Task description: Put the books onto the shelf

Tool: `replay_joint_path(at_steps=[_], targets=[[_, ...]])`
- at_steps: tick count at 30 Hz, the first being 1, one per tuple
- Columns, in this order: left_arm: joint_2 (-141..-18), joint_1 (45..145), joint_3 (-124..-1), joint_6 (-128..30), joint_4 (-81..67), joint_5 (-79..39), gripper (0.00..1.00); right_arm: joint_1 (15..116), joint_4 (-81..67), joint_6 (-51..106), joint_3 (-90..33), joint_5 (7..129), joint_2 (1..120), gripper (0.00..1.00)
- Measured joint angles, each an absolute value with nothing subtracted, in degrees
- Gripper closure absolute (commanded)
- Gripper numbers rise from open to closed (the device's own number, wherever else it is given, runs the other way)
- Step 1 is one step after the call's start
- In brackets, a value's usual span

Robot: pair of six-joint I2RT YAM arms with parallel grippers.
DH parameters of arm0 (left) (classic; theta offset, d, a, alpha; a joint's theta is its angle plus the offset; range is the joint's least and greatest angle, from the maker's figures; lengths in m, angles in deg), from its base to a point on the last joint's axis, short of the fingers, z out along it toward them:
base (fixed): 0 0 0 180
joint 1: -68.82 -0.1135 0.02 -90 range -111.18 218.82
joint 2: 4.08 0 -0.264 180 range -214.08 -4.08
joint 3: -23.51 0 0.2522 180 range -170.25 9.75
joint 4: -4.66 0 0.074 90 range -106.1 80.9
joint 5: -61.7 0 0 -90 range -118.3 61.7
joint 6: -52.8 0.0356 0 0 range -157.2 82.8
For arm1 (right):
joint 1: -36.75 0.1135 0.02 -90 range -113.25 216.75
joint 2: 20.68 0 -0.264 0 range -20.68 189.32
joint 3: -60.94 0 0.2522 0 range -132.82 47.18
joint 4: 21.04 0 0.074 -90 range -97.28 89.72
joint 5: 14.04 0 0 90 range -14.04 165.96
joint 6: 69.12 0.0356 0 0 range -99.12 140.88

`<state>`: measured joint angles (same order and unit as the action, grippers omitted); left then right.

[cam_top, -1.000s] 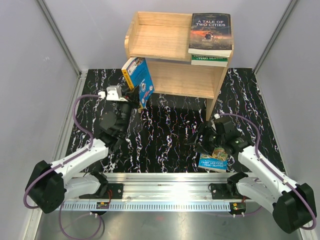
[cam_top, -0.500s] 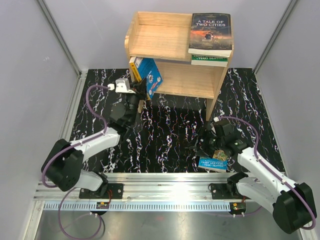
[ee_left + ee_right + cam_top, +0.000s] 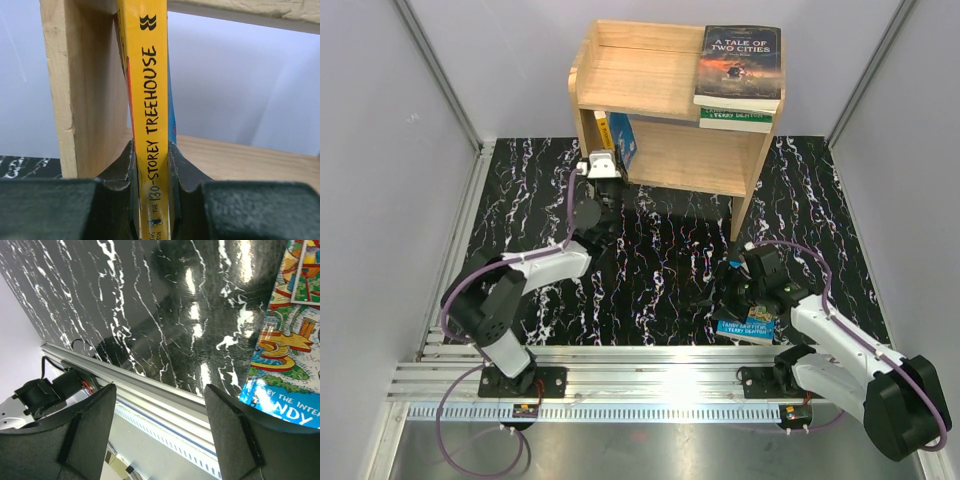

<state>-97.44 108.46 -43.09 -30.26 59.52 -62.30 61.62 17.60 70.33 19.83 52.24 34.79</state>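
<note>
Left wrist view: left claw (image 3: pixel 151 156) grips a yellow-spined book (image 3: pixel 149 90) inside the shelf (image 3: pixel 85 100). Right claw (image 3: pixel 161 395) hangs open above the counter (image 3: pixel 125 300).

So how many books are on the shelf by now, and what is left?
Two look done: A Tale of Two Cities lies on a green book on the top tier of the shelf. In hand: the left hand is shut on the upright 130-Storey Treehouse at the lower tier's left end. Left: the blue cartoon book lies flat on the table, the open right hand near it.
</note>
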Motion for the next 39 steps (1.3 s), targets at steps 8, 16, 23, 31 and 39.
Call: replay_joint_path(at_steps=[8, 16, 23, 31, 39], targets=[[-104.15, 108.61, -47.76, -20.45, 64.16, -64.94, 1.00, 61.62, 16.79, 70.31, 21.25, 52.26, 35.40, 0.22], [-106.01, 107.13, -49.40, -22.00, 64.94, -63.32, 1.00, 61.62, 15.55, 70.09, 21.49, 52.24, 36.53, 0.22], [-102.84, 103.52, -45.47, -28.56, 64.81, -59.96, 0.84, 61.62, 14.47, 69.70, 21.49, 52.21, 37.76, 0.22], [-101.02, 102.73, -42.52, -31.03, 64.33, -59.32, 0.25, 61.62, 13.10, 69.31, 21.49, 51.25, 40.03, 0.22], [-98.03, 103.72, -39.63, -34.28, 62.84, -57.79, 0.11, 61.62, 12.25, 69.11, 21.38, 50.95, 40.14, 0.22]])
